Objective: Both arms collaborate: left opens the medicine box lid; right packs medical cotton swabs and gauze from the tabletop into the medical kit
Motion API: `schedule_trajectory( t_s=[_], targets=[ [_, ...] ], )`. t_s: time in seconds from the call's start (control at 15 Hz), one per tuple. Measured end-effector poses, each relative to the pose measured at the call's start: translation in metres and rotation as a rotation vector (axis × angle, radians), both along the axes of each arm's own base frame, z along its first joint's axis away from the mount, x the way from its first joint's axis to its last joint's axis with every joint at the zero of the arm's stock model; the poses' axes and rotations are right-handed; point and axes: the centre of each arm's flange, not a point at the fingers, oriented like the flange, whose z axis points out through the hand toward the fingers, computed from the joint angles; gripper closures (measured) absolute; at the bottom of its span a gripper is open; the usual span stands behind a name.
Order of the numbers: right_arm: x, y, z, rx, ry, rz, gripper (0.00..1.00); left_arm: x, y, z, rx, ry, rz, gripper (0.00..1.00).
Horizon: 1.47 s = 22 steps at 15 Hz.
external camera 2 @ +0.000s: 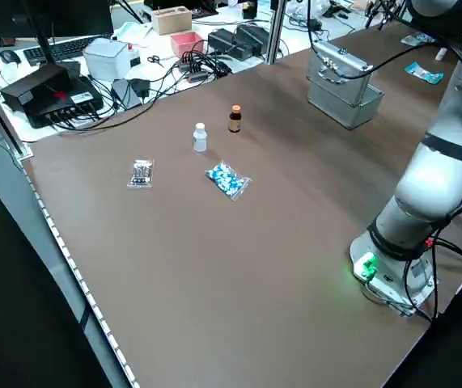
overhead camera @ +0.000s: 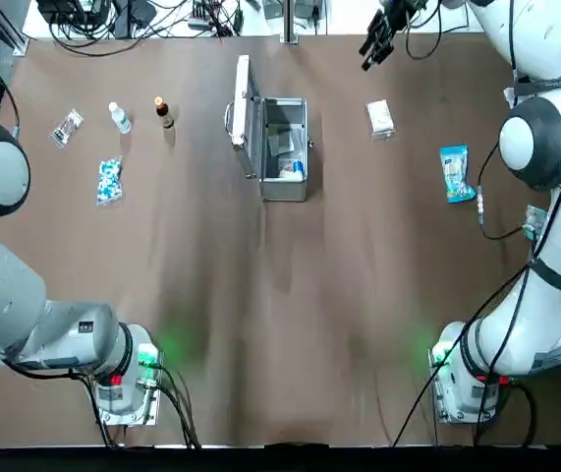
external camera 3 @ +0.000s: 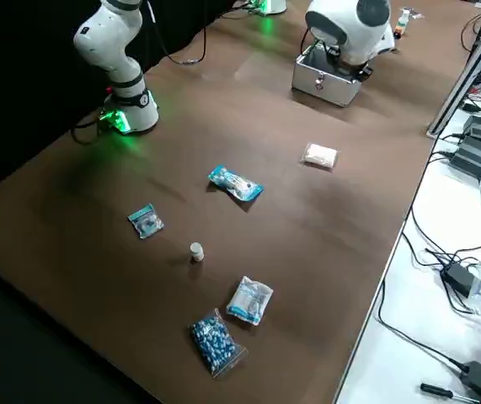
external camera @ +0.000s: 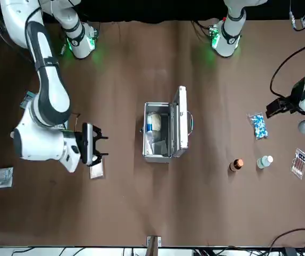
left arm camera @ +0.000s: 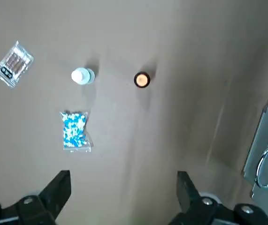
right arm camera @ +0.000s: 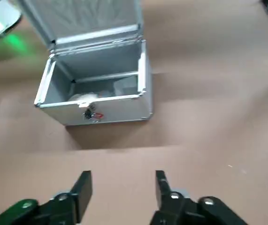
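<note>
The silver medicine box (overhead camera: 284, 182) stands open mid-table, and its lid (overhead camera: 244, 110) is upright on the robot's left side. Some white and blue items lie inside. The white gauze (overhead camera: 380, 118) lies to the right of the box, and the blue medical cotton swabs packet (overhead camera: 456, 173) lies farther right. My right gripper (overhead camera: 376, 44) hovers open and empty near the far edge, just beyond the gauze (external camera: 96, 170). Its wrist view faces the box (right arm camera: 96, 110). My left gripper (left arm camera: 123, 185) hangs open and empty high over the table's left part, apart from the lid (left arm camera: 265, 140).
On the left lie a speckled blue-and-white packet (overhead camera: 109, 181), a white bottle (overhead camera: 119, 117), a brown bottle (overhead camera: 164, 112) and a clear packet (overhead camera: 66, 127). More packets (external camera 3: 248, 300) and a small pouch (external camera 3: 146, 221) lie at the far right. Cables run along the far edge.
</note>
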Motion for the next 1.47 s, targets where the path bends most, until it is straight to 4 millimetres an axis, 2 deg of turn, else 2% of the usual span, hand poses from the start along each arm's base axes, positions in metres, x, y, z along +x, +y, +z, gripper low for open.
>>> schedule_trajectory(
  t_s=[0.13,0.27,0.33,0.53,0.73,0.87,1.13,1.27,1.47],
  targets=[
    [0.008,-0.004,0.02,-0.012,-0.01,-0.055,0.27,-0.003,0.001,0.006,0.003,-0.039,-0.017,0.0],
    [0.016,-0.019,0.046,-0.03,-0.013,-0.147,0.21,-0.01,0.007,0.01,0.008,-0.054,-0.074,0.0],
    [0.017,-0.025,0.056,-0.047,-0.011,-0.182,0.21,-0.01,0.008,0.01,0.008,-0.056,-0.075,0.0],
    [0.011,-0.036,0.082,-0.103,0.014,-0.27,0.02,-0.008,0.009,0.013,0.007,-0.073,-0.074,0.0],
    [0.003,-0.051,0.099,-0.206,0.087,-0.394,0.01,-0.003,0.008,0.008,0.0,-0.075,-0.075,0.0],
    [0.001,-0.072,0.107,-0.268,0.118,-0.485,0.01,0.002,0.009,0.002,-0.001,-0.07,-0.078,0.0],
    [-0.004,-0.115,0.129,-0.37,0.146,-0.658,0.01,0.002,0.009,0.006,-0.002,-0.08,-0.087,0.0],
    [-0.01,-0.124,0.14,-0.419,0.186,-0.773,0.01,0.002,0.006,0.008,-0.003,-0.083,-0.09,0.0],
    [-0.02,-0.128,0.146,-0.464,0.304,-0.948,0.01,0.002,0.005,0.009,-0.003,-0.086,-0.085,0.0]
  ],
)
